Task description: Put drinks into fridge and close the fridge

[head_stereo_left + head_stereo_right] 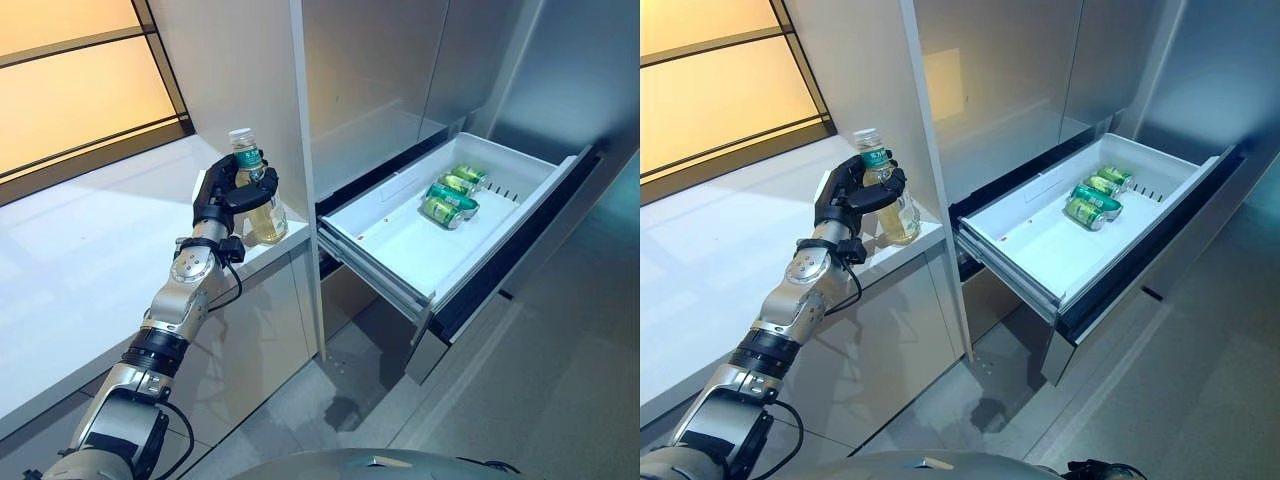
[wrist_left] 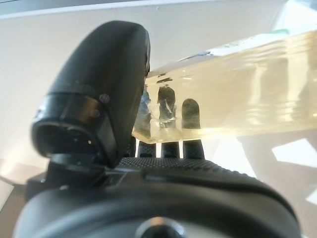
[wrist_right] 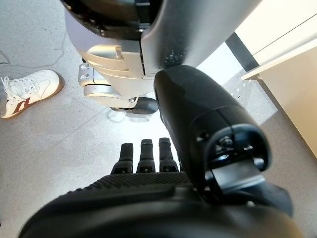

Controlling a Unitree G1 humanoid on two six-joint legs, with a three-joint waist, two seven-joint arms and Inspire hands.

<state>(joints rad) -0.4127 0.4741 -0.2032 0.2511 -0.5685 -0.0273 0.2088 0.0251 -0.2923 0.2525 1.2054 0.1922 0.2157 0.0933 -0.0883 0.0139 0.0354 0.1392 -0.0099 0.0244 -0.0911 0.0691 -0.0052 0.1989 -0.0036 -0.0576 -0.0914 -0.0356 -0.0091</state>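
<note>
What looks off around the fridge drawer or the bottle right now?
Nothing stands out. The bottle is upright in the left hand on the counter; four cans lie on their sides in the open drawer.

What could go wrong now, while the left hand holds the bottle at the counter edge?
The left hand grips the bottle high up, so it may tilt or slip. It stands close to the counter edge and could fall. The open drawer holds loose cans, which may roll when it is closed.

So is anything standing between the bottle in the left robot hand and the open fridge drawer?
Only the cabinet's vertical panel edge beside the bottle, held by the left robot hand. The drawer has free space before the cans.
</note>
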